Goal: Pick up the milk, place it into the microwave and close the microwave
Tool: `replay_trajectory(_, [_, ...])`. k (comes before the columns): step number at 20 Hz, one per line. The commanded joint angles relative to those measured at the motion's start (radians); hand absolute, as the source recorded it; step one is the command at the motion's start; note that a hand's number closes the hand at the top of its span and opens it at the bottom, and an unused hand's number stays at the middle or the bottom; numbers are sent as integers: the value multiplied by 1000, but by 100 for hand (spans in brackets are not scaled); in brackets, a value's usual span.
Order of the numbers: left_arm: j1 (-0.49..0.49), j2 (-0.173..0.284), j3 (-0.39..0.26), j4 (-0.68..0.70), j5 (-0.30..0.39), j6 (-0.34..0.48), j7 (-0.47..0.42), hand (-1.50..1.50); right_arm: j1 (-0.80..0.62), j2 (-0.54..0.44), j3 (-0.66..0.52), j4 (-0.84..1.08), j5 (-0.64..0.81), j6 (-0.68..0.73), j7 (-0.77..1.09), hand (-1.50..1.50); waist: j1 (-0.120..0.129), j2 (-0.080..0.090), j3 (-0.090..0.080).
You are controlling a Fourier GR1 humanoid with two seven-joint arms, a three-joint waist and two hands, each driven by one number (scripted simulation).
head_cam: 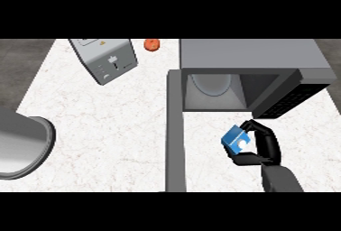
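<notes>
A: Grey box-shaped microwave on the white marbled tabletop: door swung wide, cavity shows only its round turntable.

B: Milk?

A: Small blue-and-white milk carton sits tilted in the black right hand, fingers and thumb curled around it, just in front of the cavity opening, outside it.

B: Surroundings?

A: Grey toaster-like appliance and small orange-red round item far left-back; rim of a round metal bowl at left edge. Open door stands between them and the hand.

Right hand raised, fingers and thumb curled in a clasp.
</notes>
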Motion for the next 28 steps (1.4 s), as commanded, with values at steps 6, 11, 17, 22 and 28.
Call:
replay_trajectory(6, [14, 0, 35, 33, 6, -44, -3, -150, 62, 95, 114, -378, 62, -147, 287, 150, -1, 0, 0])
replay_trajectory(11, [8, -5, 28, 47, -7, -55, 5, -150, -55, 100, 125, -452, 98, -207, 483, 150, 2, 0, 0])
replay_trajectory(17, [-34, 53, 60, 75, 38, -27, 14, -150, -335, 56, 47, -156, 173, -304, 465, 150, 21, 5, 1])
replay_trajectory(22, [-66, 50, 42, 99, -29, -34, 3, -150, -506, 63, 41, 54, 252, -381, 515, 150, 26, 10, 1])
replay_trajectory(28, [-22, 29, 52, 157, -10, -119, -38, -150, -654, 53, -16, 310, 295, -504, 460, 150, 44, 15, 1])
